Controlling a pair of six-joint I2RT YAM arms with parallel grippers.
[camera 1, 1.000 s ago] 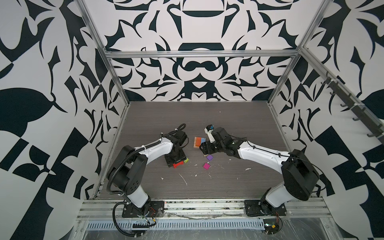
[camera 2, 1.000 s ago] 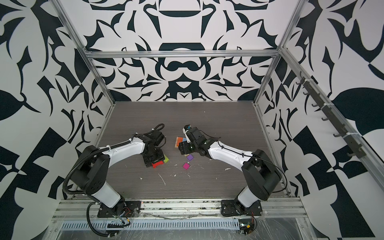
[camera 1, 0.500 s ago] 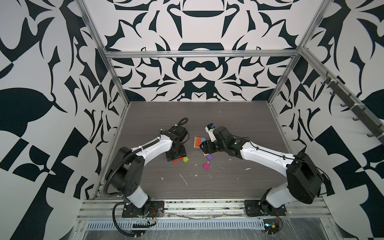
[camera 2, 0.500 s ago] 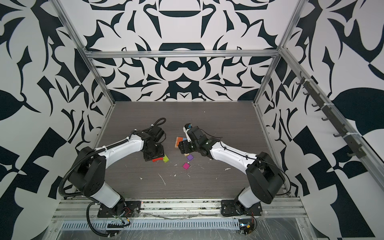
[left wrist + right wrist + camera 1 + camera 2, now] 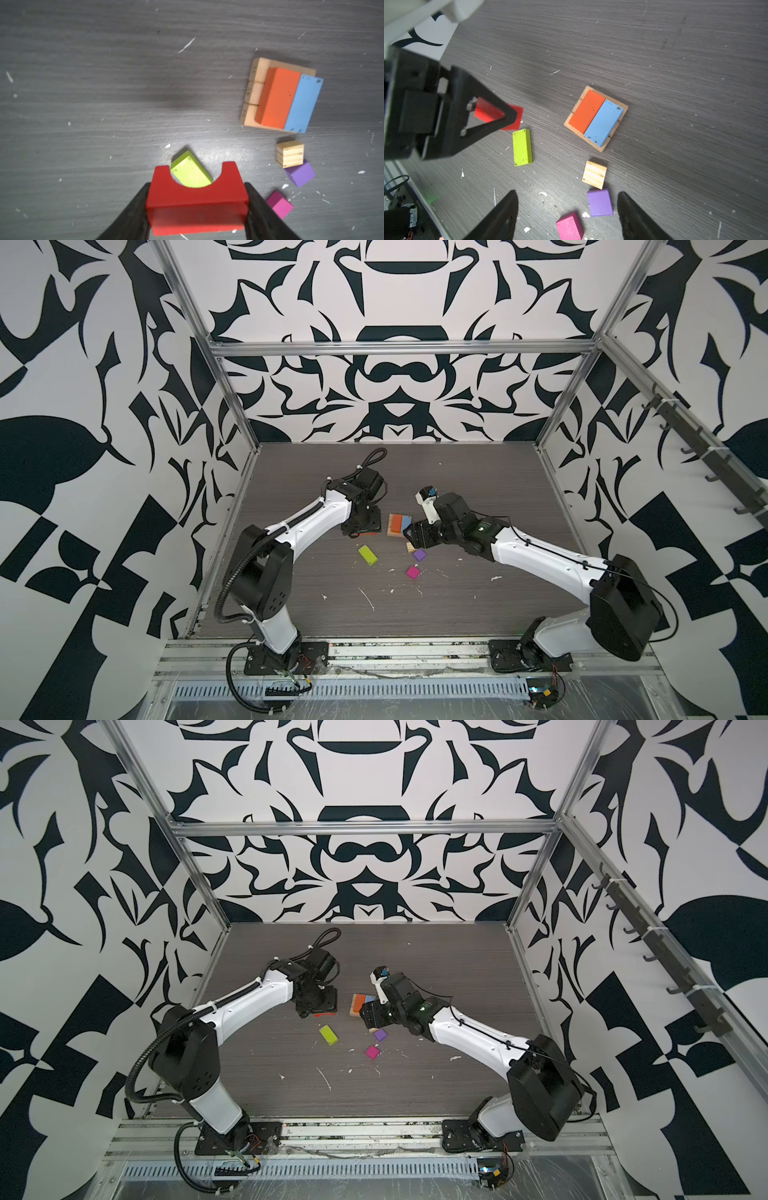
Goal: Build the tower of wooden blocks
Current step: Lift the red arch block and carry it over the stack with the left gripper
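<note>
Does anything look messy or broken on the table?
Yes. Little white scraps are scattered all over the table, like crumbs. The blue block and the green block both have dark chipped spots in their paint.

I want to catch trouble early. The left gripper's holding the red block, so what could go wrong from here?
1. The bare strip of the wood base beside the orange block looks narrow; the red block in the left gripper may overhang or shove the orange one.
2. The open right gripper hangs close to that base, near the purple cube; the arms could bump if the left one moves in.
</note>
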